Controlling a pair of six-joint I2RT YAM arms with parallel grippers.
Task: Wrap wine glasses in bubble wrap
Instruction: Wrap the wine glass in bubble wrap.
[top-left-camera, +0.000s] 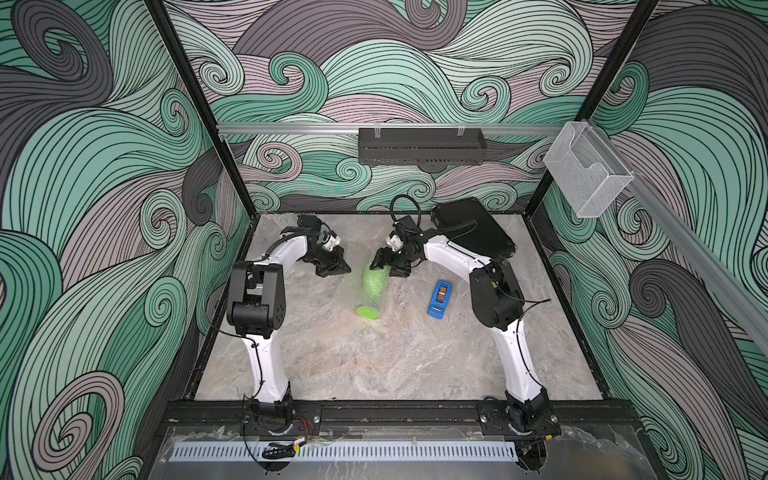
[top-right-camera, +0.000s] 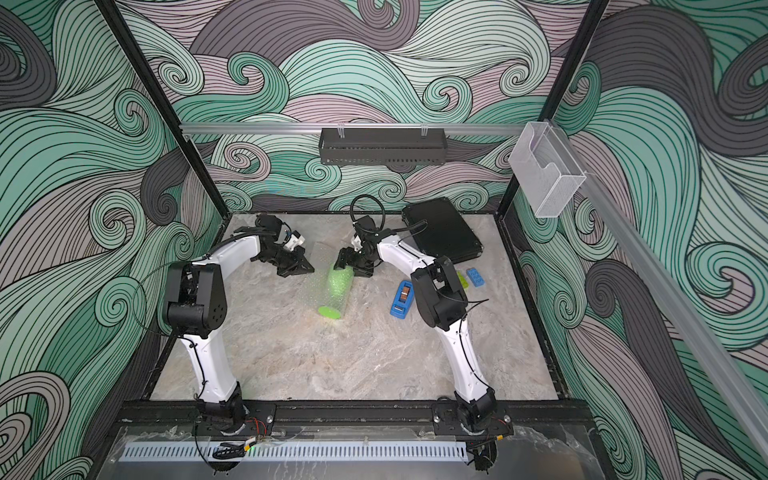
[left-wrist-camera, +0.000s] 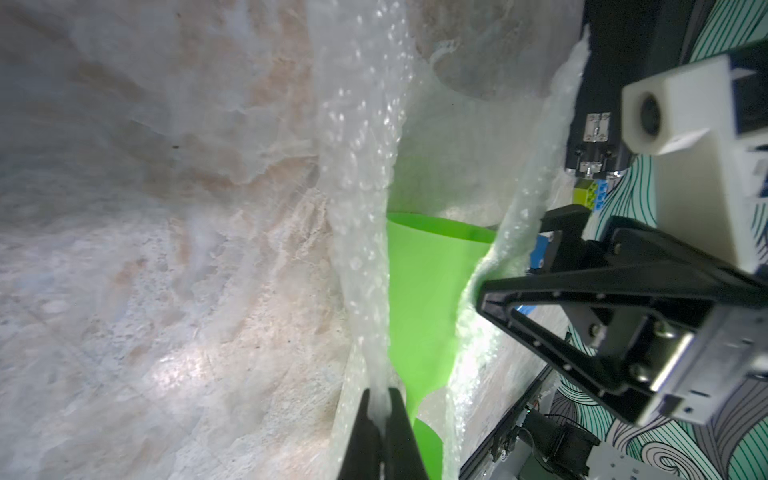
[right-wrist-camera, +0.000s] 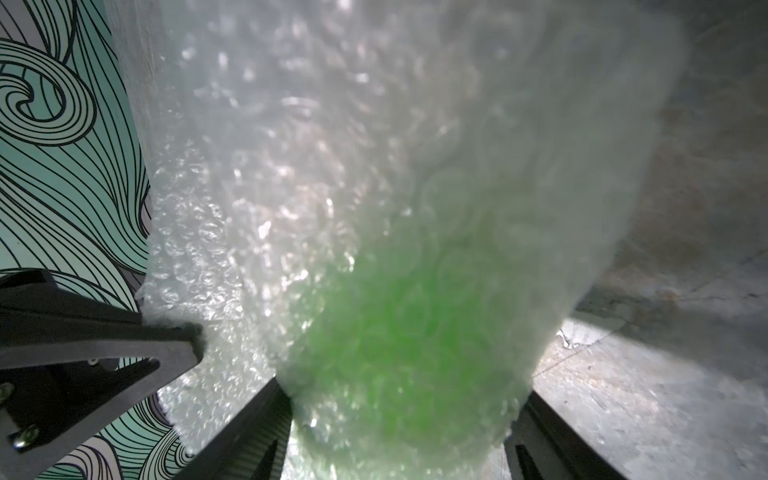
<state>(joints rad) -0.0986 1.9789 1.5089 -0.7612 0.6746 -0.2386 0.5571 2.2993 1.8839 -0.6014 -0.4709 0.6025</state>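
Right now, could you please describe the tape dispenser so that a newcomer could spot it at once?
On the marble tabletop, look between the right arm and the green goblet in bubble wrap. The blue tape dispenser lies flat there, touching neither. Unlike the studded blue brick nearby, it holds a brown roll.

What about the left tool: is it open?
No, the left tool is shut, pinching an edge of the bubble wrap.

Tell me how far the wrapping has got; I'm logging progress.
Done: bubble wrap curls round the cup of the lime-green goblet, not closed. In hand: left tool pinches the sheet's edge, right tool grips the wrapped cup. Left: the foot shows bare, and the blue tape dispenser lies untouched.
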